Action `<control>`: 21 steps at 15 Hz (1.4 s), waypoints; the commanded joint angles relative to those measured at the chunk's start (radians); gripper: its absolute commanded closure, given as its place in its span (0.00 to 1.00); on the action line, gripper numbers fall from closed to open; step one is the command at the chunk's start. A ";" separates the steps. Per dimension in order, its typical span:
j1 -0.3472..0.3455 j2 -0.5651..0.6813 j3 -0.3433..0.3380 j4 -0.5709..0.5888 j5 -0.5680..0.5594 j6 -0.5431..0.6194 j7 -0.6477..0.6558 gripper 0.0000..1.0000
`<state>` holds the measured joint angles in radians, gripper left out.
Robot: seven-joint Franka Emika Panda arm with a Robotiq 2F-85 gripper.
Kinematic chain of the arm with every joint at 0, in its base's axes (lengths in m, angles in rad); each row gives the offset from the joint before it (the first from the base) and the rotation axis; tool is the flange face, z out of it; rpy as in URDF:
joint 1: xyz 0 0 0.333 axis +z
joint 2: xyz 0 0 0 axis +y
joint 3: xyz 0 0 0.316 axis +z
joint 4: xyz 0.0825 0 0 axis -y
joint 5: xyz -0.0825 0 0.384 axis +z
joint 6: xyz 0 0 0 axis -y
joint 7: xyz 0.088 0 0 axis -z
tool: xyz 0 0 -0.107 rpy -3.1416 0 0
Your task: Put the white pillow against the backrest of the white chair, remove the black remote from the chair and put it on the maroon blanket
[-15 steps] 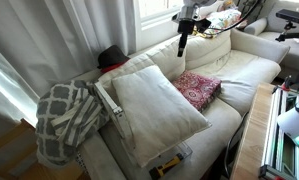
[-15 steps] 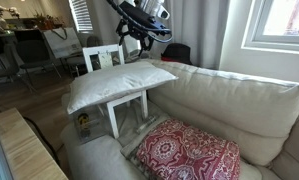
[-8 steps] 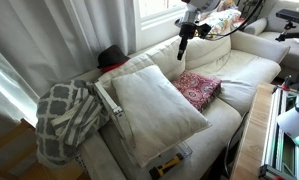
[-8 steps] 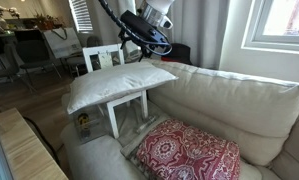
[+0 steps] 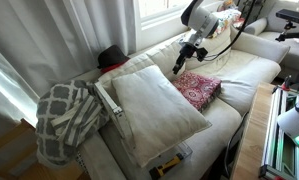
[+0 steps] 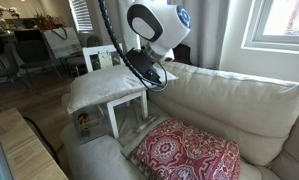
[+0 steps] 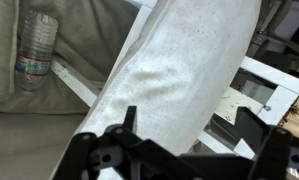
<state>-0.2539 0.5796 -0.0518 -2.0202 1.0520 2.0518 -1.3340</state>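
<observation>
White pillow: the white pillow (image 5: 155, 106) is large, square and off-white, of plain matte weave with seamed edges. It lies flat and slightly sagging over a white wooden frame (image 6: 114, 118) at one end of the seat, and it is not leaning on the backrest.
Pillow step: not done, judging by how the pillow lies.
Black remote: I cannot make out the black remote in any view. It may be hidden or too small to see, so that step looks not yet done.
Maroon blanket: the maroon blanket (image 6: 189, 150) is a folded, roughly square dark red cloth with a fine pale print. It is soft and lies flat on the seat cushion just beside the pillow, with nothing resting on it.
White chair: the white chair (image 6: 239, 95) is small and wooden, and stands on the cream sofa under the pillow. The backrest behind the pillow has a black hat on it.
End effector: the end effector (image 7: 186, 128) has its black fingers spread wide and holds nothing. It hangs just above the pillow's edge.
Nearby: a clear, ribbed plastic bottle (image 7: 34, 50) lies on its side on the cushion. A grey-and-white lattice throw (image 5: 64, 120) is draped at the far end.
</observation>
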 commanded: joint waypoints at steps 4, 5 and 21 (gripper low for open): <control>-0.024 0.153 -0.001 0.058 0.138 -0.022 -0.047 0.00; -0.020 0.166 -0.002 0.064 0.142 -0.023 -0.042 0.00; -0.063 0.330 -0.001 0.205 0.217 -0.222 0.002 0.94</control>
<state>-0.3005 0.8972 -0.0536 -1.8275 1.2253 1.8739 -1.3475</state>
